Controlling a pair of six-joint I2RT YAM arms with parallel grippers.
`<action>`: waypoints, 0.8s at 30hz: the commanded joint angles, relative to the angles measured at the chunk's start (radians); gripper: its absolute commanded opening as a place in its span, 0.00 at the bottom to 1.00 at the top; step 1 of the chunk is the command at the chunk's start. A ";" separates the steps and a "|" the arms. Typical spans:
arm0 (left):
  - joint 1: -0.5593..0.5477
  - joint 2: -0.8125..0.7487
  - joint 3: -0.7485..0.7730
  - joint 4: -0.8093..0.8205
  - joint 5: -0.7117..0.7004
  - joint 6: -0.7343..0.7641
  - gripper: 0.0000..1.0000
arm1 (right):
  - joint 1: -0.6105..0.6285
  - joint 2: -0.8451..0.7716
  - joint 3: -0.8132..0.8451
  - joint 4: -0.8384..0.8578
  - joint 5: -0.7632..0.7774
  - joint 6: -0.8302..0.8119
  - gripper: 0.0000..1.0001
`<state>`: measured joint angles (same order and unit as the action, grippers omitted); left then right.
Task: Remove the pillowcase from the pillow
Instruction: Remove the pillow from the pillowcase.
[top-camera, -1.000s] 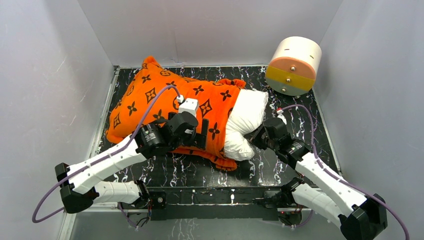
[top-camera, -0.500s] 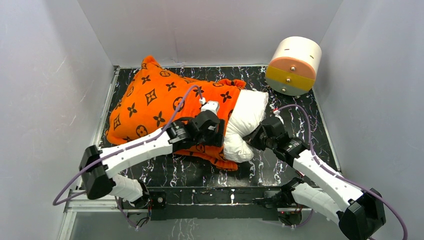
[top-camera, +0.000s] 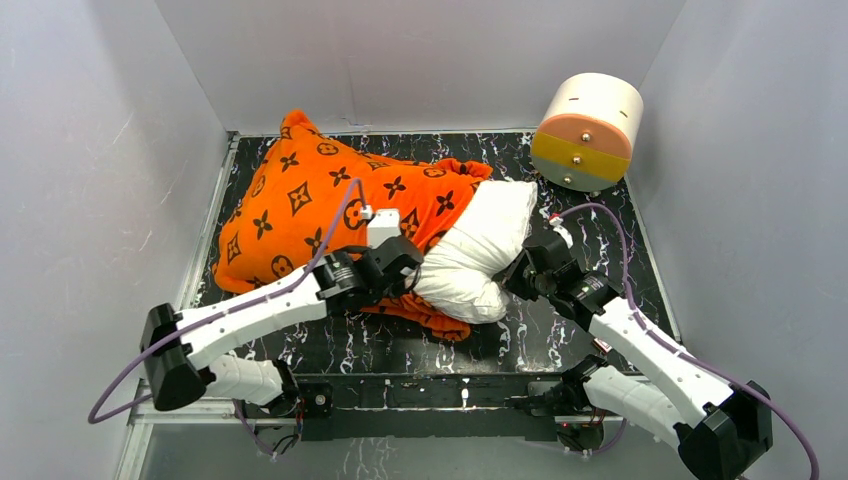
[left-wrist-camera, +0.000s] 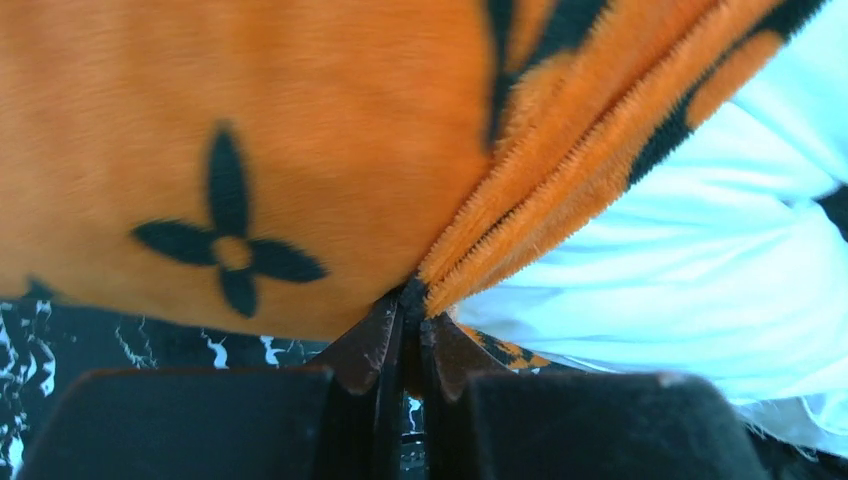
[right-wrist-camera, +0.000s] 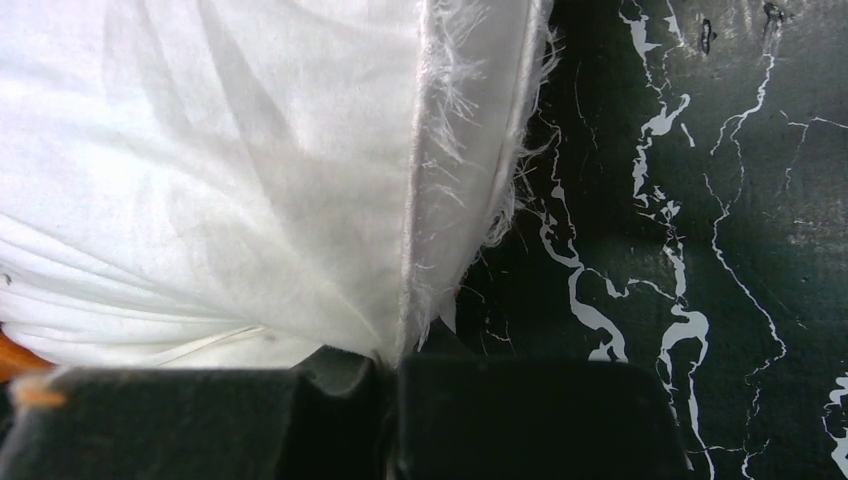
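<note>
The orange pillowcase (top-camera: 300, 195) with black motifs covers the left part of the white pillow (top-camera: 470, 255), whose right end sticks out bare. My left gripper (top-camera: 412, 277) is shut on the pillowcase's open hem near the pillow's front; in the left wrist view the hem (left-wrist-camera: 560, 175) bunches into the closed tips of the left gripper (left-wrist-camera: 412, 300). My right gripper (top-camera: 512, 275) is shut on the pillow's right end; in the right wrist view the frayed seam (right-wrist-camera: 450, 150) of the pillow runs down into the closed right gripper (right-wrist-camera: 392, 355).
A white and orange round drum (top-camera: 588, 130) lies at the back right corner. The black marbled mat (top-camera: 560, 190) covers the table. Grey walls (top-camera: 90, 150) close in the left, back and right sides.
My left gripper swung right to the pillowcase's hem, closed on it and has pulled it left, baring more white pillow. The right gripper has held its grip.
</note>
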<state>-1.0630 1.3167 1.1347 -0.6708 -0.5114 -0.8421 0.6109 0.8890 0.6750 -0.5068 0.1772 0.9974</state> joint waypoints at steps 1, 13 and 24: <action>0.050 -0.099 -0.093 -0.350 -0.233 -0.160 0.02 | -0.056 0.001 0.044 -0.101 0.152 -0.068 0.00; 0.061 -0.141 -0.182 -0.197 -0.140 -0.151 0.02 | -0.064 -0.039 0.058 -0.044 -0.115 -0.152 0.23; 0.061 -0.176 -0.199 -0.110 -0.101 -0.062 0.03 | -0.064 -0.214 0.025 -0.034 -0.447 -0.098 0.99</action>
<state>-1.0187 1.1778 0.9718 -0.6884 -0.5655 -0.9649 0.5499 0.7170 0.6991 -0.5747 -0.1120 0.8825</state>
